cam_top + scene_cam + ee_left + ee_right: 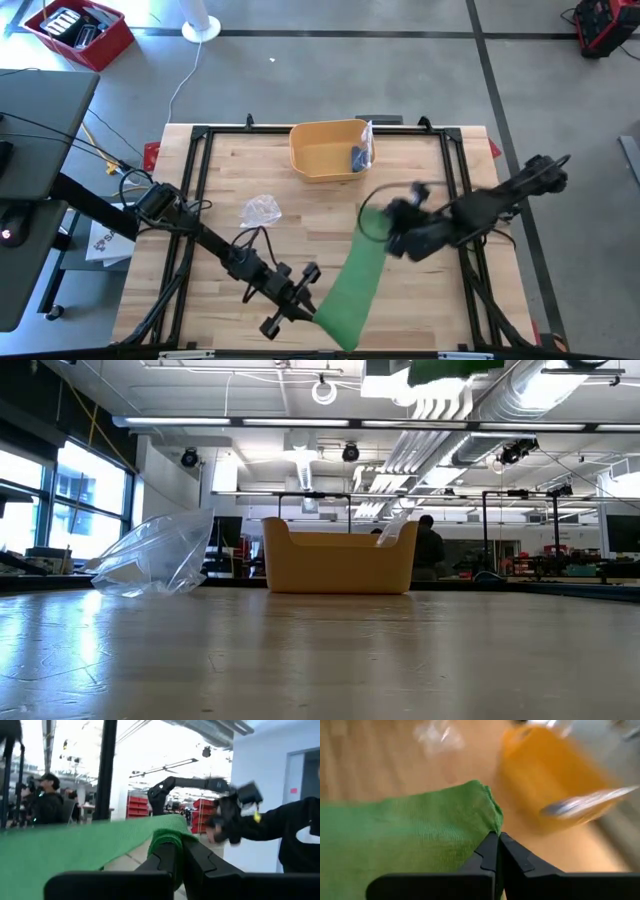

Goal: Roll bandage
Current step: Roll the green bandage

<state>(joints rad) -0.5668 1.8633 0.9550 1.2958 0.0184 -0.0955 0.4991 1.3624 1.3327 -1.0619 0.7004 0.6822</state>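
Observation:
A wide green bandage (355, 275) hangs stretched between my two grippers above the table's near middle. The low view shows only a strip of the bandage (450, 368) at the very top, well clear of the wood. My left gripper (316, 303) is shut on its near end by the table's front edge. My right gripper (386, 224), blurred, is shut on its far end toward the table's middle. In the left wrist view the bandage (75, 847) runs away from the left fingers (170, 857) as a broad band. My left gripper pinches a bunched part of the bandage's near end (167, 839) between its two shut fingers, coming at it from the table's left and pointing slightly upward. The cloth is lifted clear and spreads away from the hold. My right gripper pinches a corner of the bandage's far end (490, 822) between its two shut fingers (490, 851), slanting down from the table's right. One layer or several, I cannot tell. The cloth spreads away from the fingertips, clear of the table.
A yellow bin (330, 150) stands at the far middle of the table with a small packet leaning in it. A crumpled clear plastic bag (260, 210) lies left of centre. A black frame (200, 135) rims the table. People show in the room beyond.

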